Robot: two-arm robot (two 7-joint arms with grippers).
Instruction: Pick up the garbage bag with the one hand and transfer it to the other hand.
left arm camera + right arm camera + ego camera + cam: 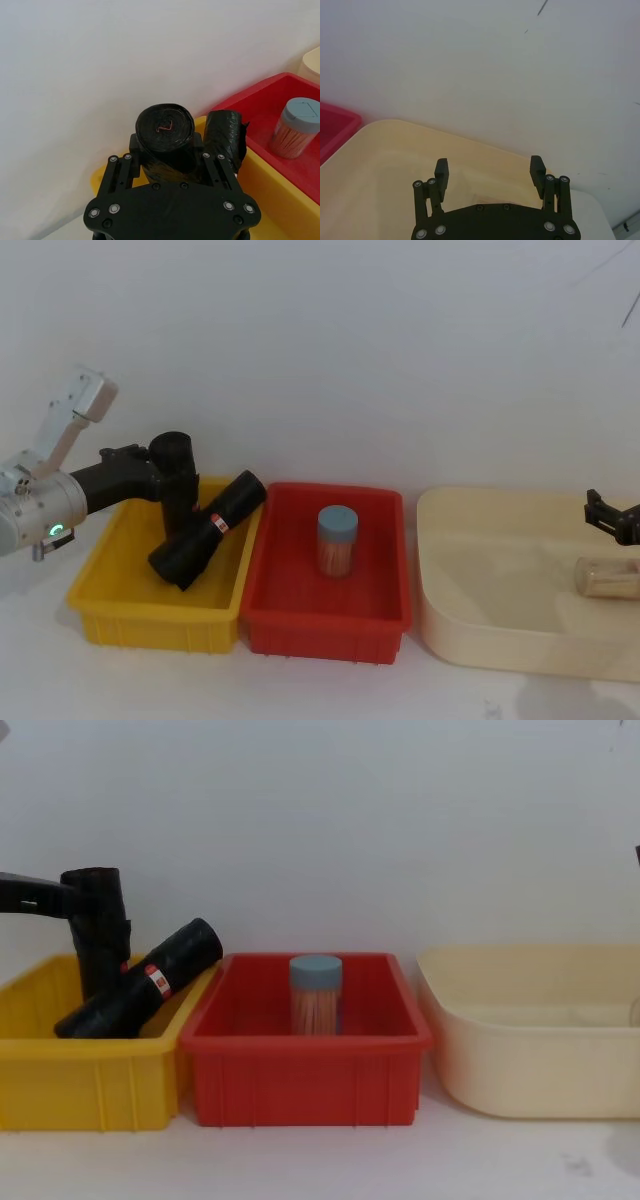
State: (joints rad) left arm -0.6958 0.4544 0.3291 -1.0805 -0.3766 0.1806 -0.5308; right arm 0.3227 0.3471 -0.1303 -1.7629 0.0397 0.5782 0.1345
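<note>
Red bin [325, 625] sits on the bench [330, 685], with a blue-lidded jar [337, 540] upright inside it. Yellow bin [150, 625] is just beside the red bin's left side. A second black roll [208, 530] lies tilted in it, its upper end on the rim nearest the red bin, label band showing. Behind that roll, farther left of the red bin, the garbage bag [166, 127] stands upright with the left claw [160, 476] clamped on its upper part. Cream tub [500, 645] is right of the red bin. The right claw [489, 171] hangs over it, fingers apart, holding nothing.
</note>
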